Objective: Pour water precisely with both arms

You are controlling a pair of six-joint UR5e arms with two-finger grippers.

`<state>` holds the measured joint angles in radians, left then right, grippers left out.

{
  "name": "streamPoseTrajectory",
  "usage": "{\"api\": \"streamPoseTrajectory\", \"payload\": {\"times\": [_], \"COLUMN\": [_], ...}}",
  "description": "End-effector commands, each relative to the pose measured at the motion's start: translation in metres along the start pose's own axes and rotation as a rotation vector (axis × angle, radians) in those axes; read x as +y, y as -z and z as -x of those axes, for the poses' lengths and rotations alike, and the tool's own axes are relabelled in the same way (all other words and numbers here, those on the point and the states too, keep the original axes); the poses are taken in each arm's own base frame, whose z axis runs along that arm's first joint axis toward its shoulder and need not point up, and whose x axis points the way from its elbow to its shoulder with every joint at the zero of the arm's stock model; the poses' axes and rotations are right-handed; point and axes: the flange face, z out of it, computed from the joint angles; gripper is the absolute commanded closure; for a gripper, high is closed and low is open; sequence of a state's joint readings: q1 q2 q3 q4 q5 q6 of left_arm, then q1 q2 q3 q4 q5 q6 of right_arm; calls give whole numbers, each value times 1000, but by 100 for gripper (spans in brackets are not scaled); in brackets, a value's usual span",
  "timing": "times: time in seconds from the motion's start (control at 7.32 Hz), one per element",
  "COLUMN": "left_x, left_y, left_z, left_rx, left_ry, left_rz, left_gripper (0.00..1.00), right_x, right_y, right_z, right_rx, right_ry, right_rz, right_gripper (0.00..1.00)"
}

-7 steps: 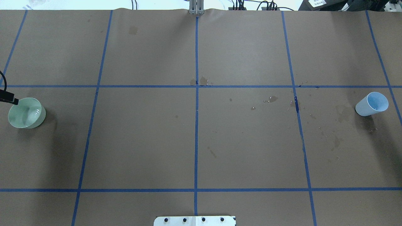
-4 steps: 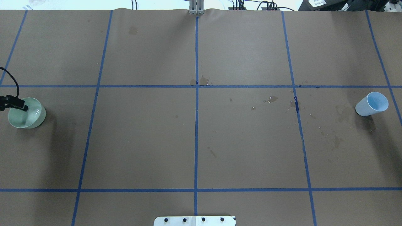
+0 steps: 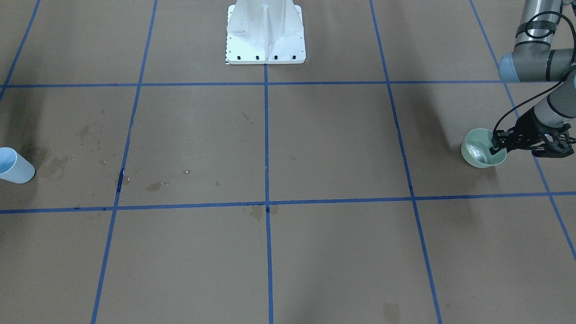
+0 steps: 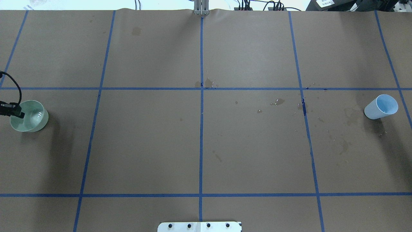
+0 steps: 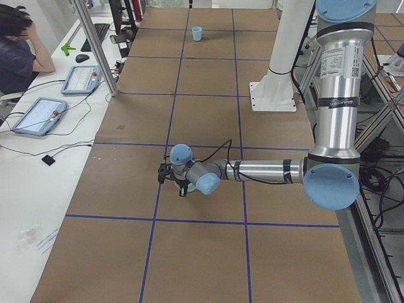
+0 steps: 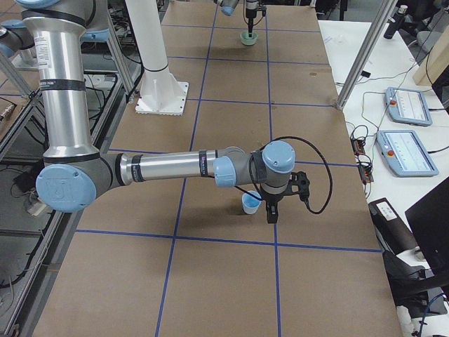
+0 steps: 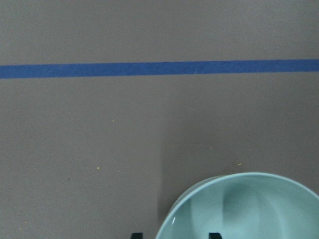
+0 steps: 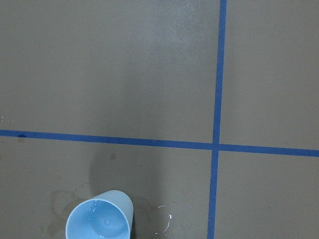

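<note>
A pale green bowl [image 4: 29,116] stands at the table's left end and holds water [image 4: 34,118] with glossy ripples. My left gripper [image 4: 16,111] is at the bowl's left rim. In the left wrist view its fingertips [image 7: 135,235] stand apart on either side of the rim [image 7: 172,219], and it is closing. The front view shows it at the bowl [image 3: 481,155] too. A light-blue cup [image 4: 381,106] stands at the right end, seen from above in the right wrist view [image 8: 102,220]. My right gripper [image 6: 272,213] shows only in the right side view, beside the cup [image 6: 250,202]; it is open.
Brown paper with a blue tape grid [image 4: 201,129] covers the table. Wet stains and droplets [image 4: 278,102] lie right of centre and around the cup. The white pedestal [image 3: 265,33] stands at the robot's side. An operator [image 5: 19,57] and tablets sit beyond the far edge.
My left gripper has moved down onto the bowl's rim. The bowl has shifted slightly right and its water ripples. The cup has not moved.
</note>
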<state>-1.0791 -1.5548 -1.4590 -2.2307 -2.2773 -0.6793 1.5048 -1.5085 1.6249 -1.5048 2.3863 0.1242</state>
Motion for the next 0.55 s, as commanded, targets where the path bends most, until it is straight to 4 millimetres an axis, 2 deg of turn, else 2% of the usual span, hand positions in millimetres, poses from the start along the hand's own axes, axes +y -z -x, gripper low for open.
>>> {"api": "streamPoseTrajectory", "payload": {"times": [0.0,0.14,0.27,0.41], "left_x": [8,-5,-24,-51], "left_y": [7,26,50,84], "left_z": [-2,5,-12,-42], "left_rx": [86,105,144,147], "left_ry": [15,56,90,125], "left_rz": [61,43,61,59], "left_gripper": [100,100,100,100], "right_x": [0,0,0,0], "right_y": [1,1,1,1], "right_z": [1,1,1,0], "right_rx": [-2,2,4,4], "right_ry": [1,1,1,2], "right_rz": [-1,-2,-2,-1], "right_gripper": [0,0,0,0]}}
